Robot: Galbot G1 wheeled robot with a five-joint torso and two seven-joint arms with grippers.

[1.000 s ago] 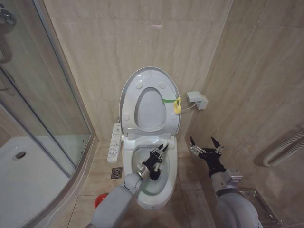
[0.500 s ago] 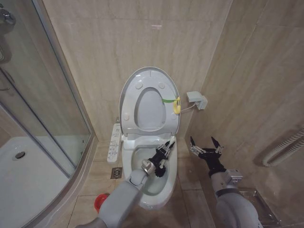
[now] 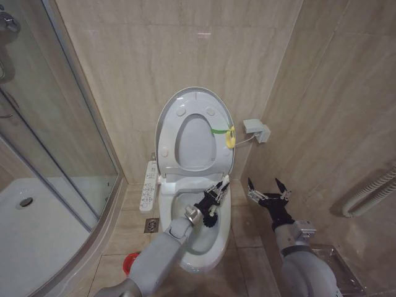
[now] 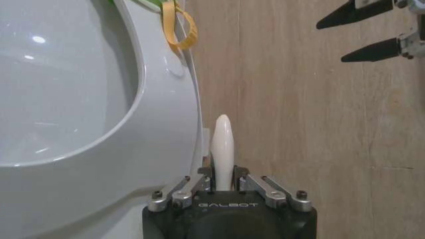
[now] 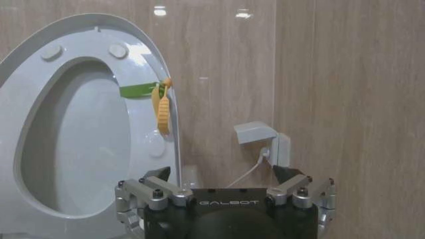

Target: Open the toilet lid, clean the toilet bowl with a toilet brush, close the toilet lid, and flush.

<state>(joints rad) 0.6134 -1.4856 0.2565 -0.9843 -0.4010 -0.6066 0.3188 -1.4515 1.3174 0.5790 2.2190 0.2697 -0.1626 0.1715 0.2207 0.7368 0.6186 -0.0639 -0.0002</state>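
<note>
The toilet lid (image 3: 195, 133) stood raised against the wall above the toilet bowl (image 3: 199, 241). Over the bowl's right rim, the left gripper (image 3: 218, 192) clamped the toilet brush (image 4: 222, 149). The right gripper (image 3: 266, 188) hovered beside the bowl, fingers spread.

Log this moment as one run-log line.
toilet lid up | left gripper shut on toilet brush, over toilet bowl | right gripper open, idle

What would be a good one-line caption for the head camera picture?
Left gripper scrubs the toilet bowl with the toilet brush, toilet lid up; right gripper waits open beside it.
</note>
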